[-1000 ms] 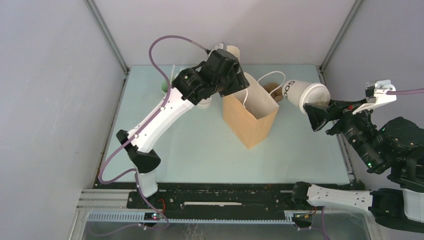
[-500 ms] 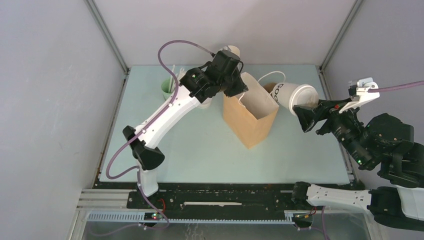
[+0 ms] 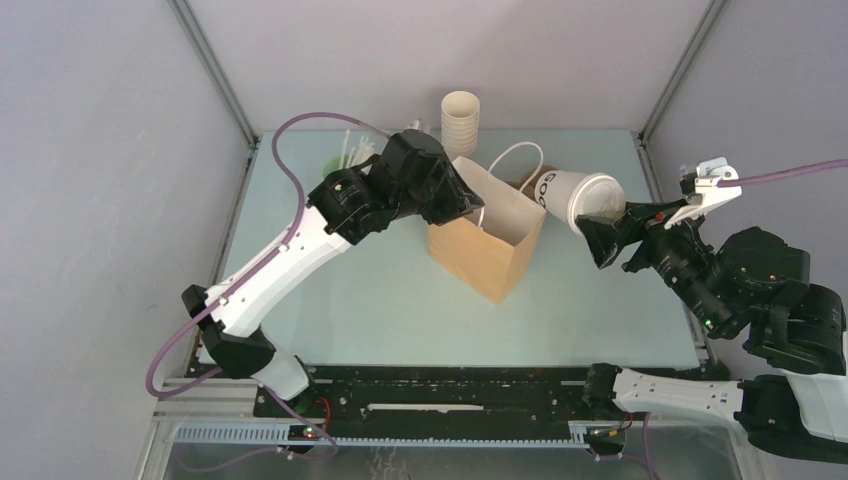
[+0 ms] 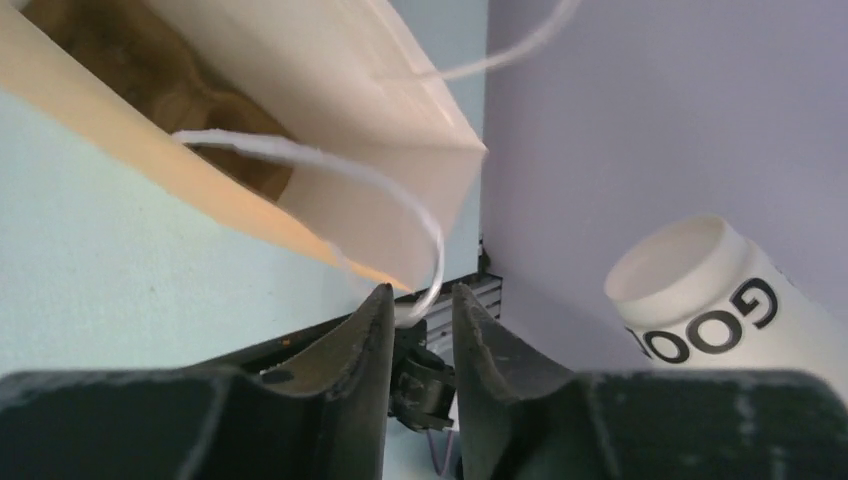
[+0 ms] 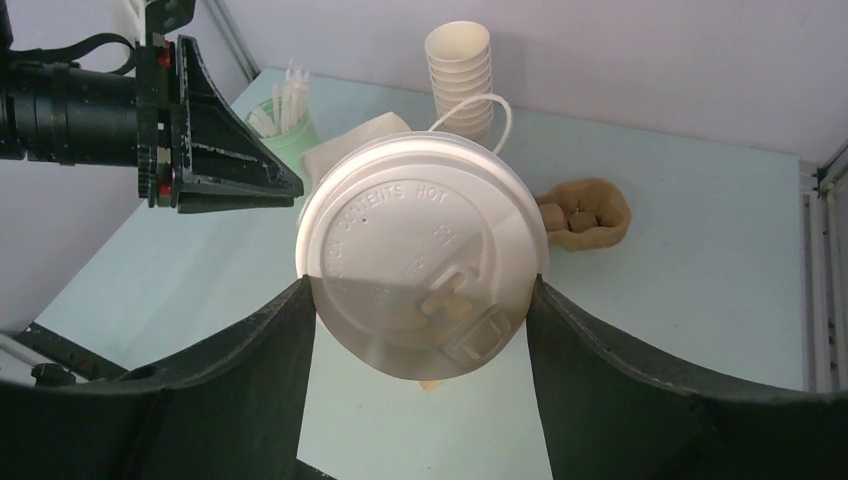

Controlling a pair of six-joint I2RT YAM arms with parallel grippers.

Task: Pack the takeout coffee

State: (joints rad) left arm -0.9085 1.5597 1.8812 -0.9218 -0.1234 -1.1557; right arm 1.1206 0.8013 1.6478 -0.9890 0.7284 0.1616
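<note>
Left arm stretched forward, left gripper jaws nearly together, right arm bent, right gripper clamping the takeout coffee.

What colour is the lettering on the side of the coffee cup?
Black; the lettering shows best in the left wrist view.

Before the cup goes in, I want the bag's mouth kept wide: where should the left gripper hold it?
I'd pinch the bag at its left top rim, coming from the left. The bag stands upright, mouth open, with the cup held to its right, so that side leaves the opening free.
</note>
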